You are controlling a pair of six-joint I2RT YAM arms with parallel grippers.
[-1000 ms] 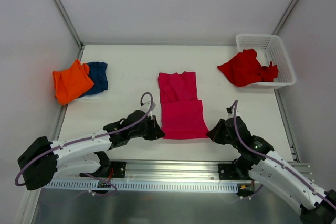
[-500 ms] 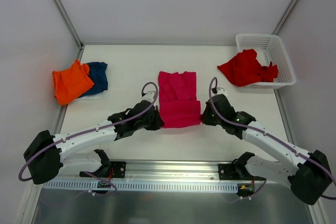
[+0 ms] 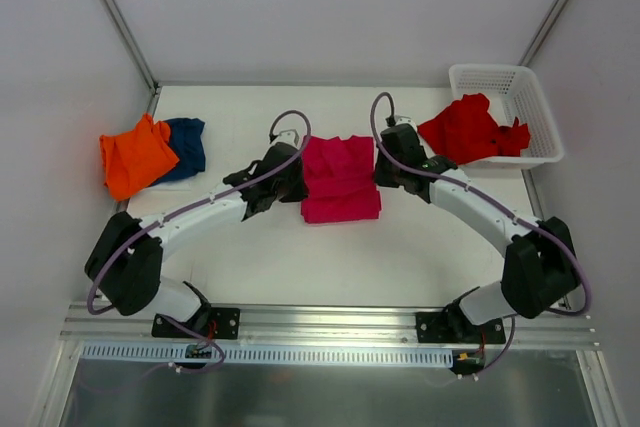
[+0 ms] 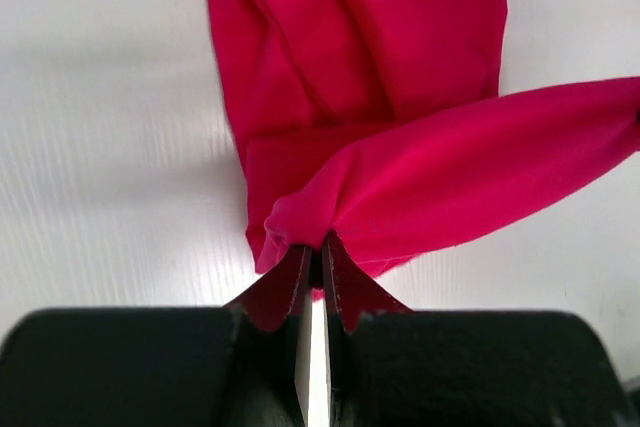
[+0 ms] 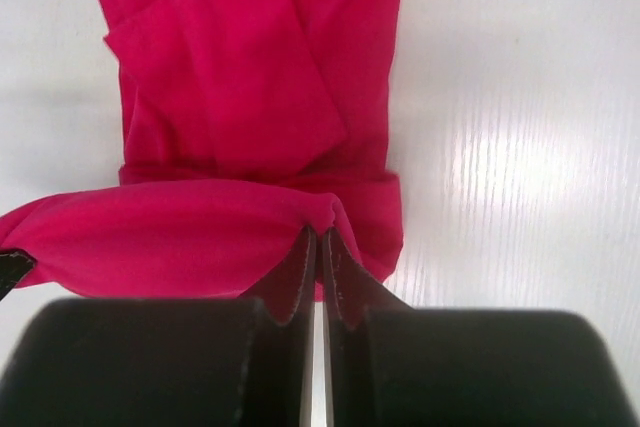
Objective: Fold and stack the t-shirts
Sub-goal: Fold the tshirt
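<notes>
Sagging half-folded pink t-shirt [image 3: 341, 185] between left tool [image 4: 312, 250], right tool [image 5: 318, 239]

White table [image 3: 250, 257] carries pink t-shirt [image 3: 340, 182], orange t-shirt [image 3: 135, 157], blue t-shirt [image 3: 188, 142], white basket [image 3: 487, 70].

Four: orange t-shirt [image 3: 135, 159], blue t-shirt [image 3: 189, 141], pink t-shirt [image 3: 340, 165], red t-shirt [image 3: 462, 130]; one basket [image 3: 541, 113].
</notes>
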